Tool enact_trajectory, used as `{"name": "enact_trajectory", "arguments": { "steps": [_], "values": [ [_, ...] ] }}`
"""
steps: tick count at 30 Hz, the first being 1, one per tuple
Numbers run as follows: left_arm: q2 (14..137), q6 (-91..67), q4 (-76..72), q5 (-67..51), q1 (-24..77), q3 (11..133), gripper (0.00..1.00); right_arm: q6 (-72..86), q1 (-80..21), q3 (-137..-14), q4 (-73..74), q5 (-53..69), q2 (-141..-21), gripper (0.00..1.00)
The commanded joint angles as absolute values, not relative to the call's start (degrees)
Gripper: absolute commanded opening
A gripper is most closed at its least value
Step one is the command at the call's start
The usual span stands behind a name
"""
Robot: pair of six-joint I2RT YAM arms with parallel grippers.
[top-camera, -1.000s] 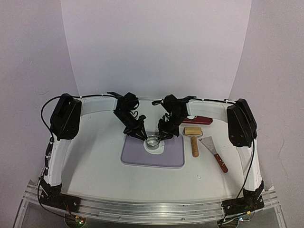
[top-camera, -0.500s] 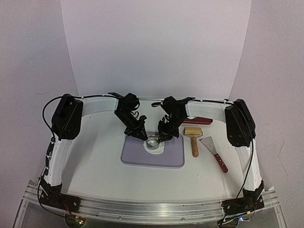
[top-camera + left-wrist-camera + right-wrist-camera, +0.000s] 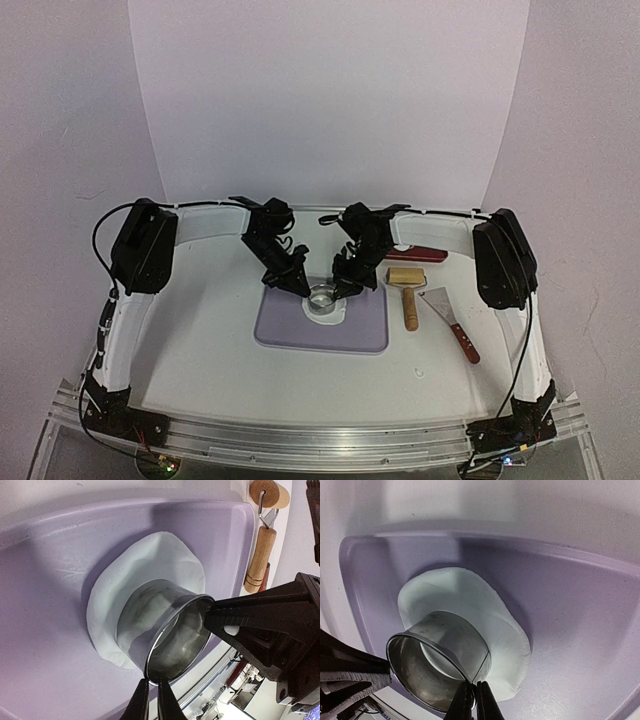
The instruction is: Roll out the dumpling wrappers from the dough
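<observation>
Hardly anything has shifted in the last second: both hands stay at the ring cutter (image 3: 150,610), and the left arm's elbow edges inward. The left hand (image 3: 153,682) and right hand (image 3: 473,684) are each nearly shut, pinching the cutter's thin rim on opposite sides. The dough (image 3: 470,595) lies as a thin sheet on the purple mat (image 3: 300,335), under the cutter. It looks soft, probably tacky and easily torn, so it is best lifted from its edge.

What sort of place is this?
Probably a robotics lab bench, not a kitchen: plain white backdrop, two robot arms bolted to a table, dough under a ring cutter on a purple mat.
</observation>
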State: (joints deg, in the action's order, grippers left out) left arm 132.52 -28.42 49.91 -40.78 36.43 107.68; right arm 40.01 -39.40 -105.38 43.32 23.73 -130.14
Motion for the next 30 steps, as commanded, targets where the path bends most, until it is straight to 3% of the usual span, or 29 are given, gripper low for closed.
{"name": "enact_trajectory", "arguments": {
  "steps": [1, 14, 30],
  "values": [
    [134.0, -27.9, 49.0, -41.6, 37.0, 110.3, 0.08, 39.1, -39.1, -107.1, 44.3, 23.8, -131.3, 0.06],
    [135.6, -27.9, 49.5, -40.9, 37.2, 110.4, 0.08, 38.9, -39.1, -106.8, 44.6, 24.2, -131.7, 0.00],
    [137.5, -27.5, 53.0, -36.8, 37.5, 112.9, 0.06, 39.2, -39.3, -105.7, 44.4, 25.6, -133.9, 0.00]
  ]
}}
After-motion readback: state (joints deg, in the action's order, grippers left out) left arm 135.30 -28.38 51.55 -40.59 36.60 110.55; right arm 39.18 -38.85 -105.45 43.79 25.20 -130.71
